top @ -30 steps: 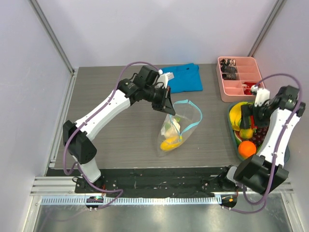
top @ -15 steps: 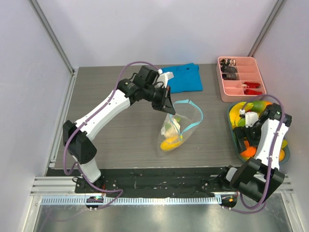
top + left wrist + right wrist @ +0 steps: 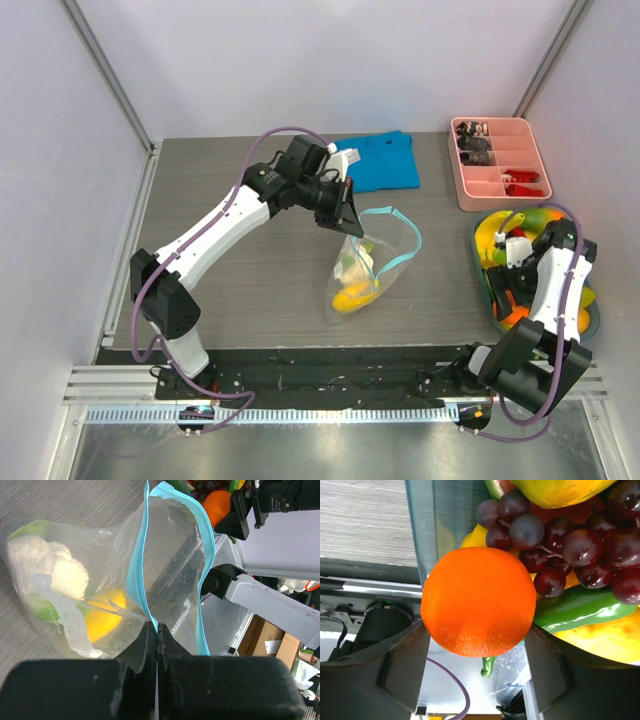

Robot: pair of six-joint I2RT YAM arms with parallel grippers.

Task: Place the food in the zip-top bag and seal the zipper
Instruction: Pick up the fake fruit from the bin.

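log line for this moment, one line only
left gripper: shut on zipper, zip-top bag mouth open | right gripper: flanking orange in bowl, grip unclear | bagged: cauliflower, yellow piece

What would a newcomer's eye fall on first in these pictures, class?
The bright orange fills the right wrist view, sitting between the fingers of the right pincer beside dark grapes in the teal container. Mid-table, the left pincer pinches the zip-top bag by its light-blue zipper, cauliflower already inside.
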